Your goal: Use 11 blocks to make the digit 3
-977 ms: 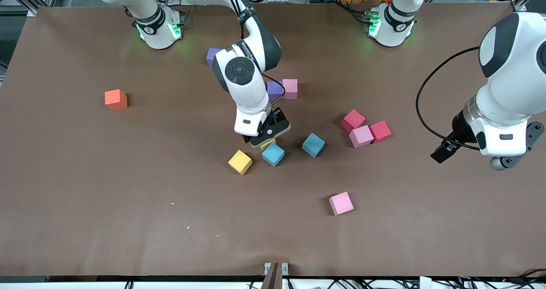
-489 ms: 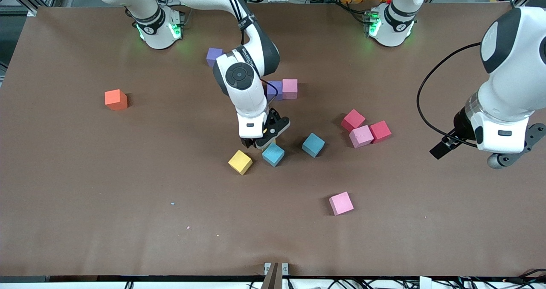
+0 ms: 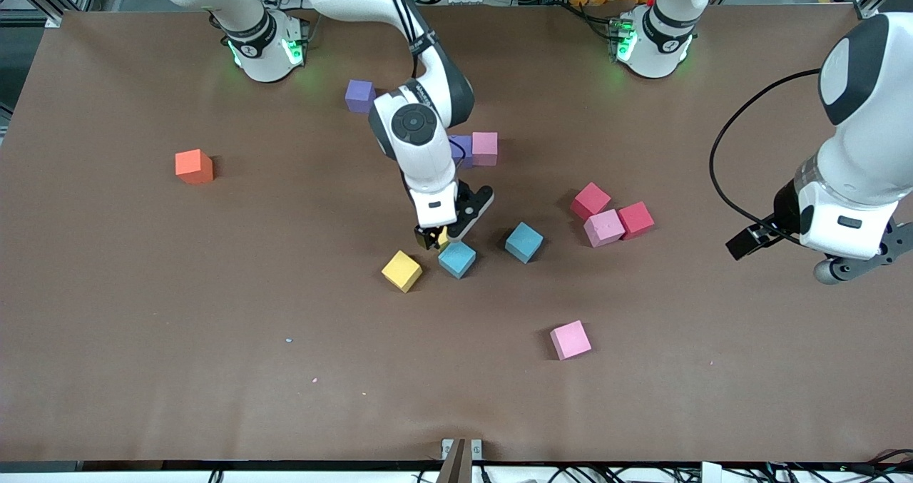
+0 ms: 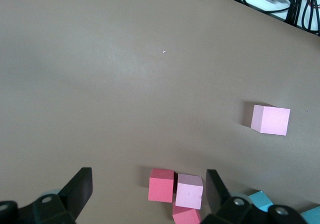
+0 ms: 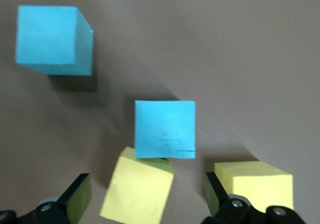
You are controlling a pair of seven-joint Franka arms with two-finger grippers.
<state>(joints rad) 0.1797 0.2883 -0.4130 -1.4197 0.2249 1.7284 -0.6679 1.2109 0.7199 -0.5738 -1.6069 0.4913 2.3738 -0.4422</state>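
The blocks lie scattered and no digit 3 shows. My right gripper [image 5: 147, 196] stands open low over a tilted yellow block [image 5: 137, 189] that lies between its fingers with gaps on both sides. This block touches a light blue block [image 3: 456, 258]. A second yellow block [image 3: 401, 270] and a second light blue block [image 3: 523, 242] lie beside them. Two red blocks [image 3: 590, 200] and a pink block [image 3: 603, 227] cluster toward the left arm's end. My left gripper [image 4: 148, 189] is open and empty, waiting in the air beside that cluster.
An orange block [image 3: 194, 166] sits alone toward the right arm's end. A purple block [image 3: 359, 95] lies near the right arm's base. Another purple block [image 3: 460, 148] touches a pink block [image 3: 484, 148]. A lone pink block [image 3: 570, 339] lies nearest the front camera.
My right gripper has turned and shifted slightly toward the left arm's end, settling around the yellow block. The left arm has drifted a little toward its end of the table. No block has moved.
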